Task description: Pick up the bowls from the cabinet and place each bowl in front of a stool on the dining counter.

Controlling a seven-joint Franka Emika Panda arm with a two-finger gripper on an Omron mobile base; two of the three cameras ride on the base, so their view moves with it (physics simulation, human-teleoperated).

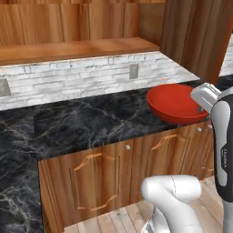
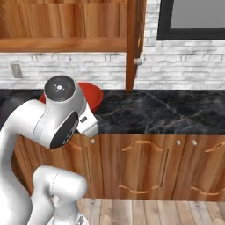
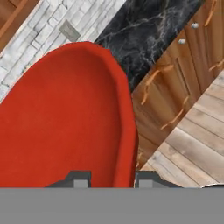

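A glossy red bowl [image 1: 175, 103] [image 2: 93, 94] [image 3: 65, 122] hangs tilted just above the black marble wall counter [image 1: 82, 123], near its front edge. My gripper [image 3: 113, 179] [image 1: 201, 108] is shut on the bowl's rim: one finger sits inside the bowl and the other outside. Above and behind, the orange-brown cabinet has a plank shelf [image 1: 77, 49] [image 2: 61, 44]. Its door [image 1: 195, 32] [image 2: 134, 44] stands open to the right of the bowl. The stool and the dining counter are out of view.
Base cabinets with arched-panel doors [image 1: 98, 182] [image 2: 140, 167] stand under the counter, with plank floor in front. A white brick backsplash with an outlet [image 1: 134, 71] runs behind. A dark-framed panel [image 2: 193, 19] hangs at the upper right. The counter turns forward at the left [image 1: 13, 191].
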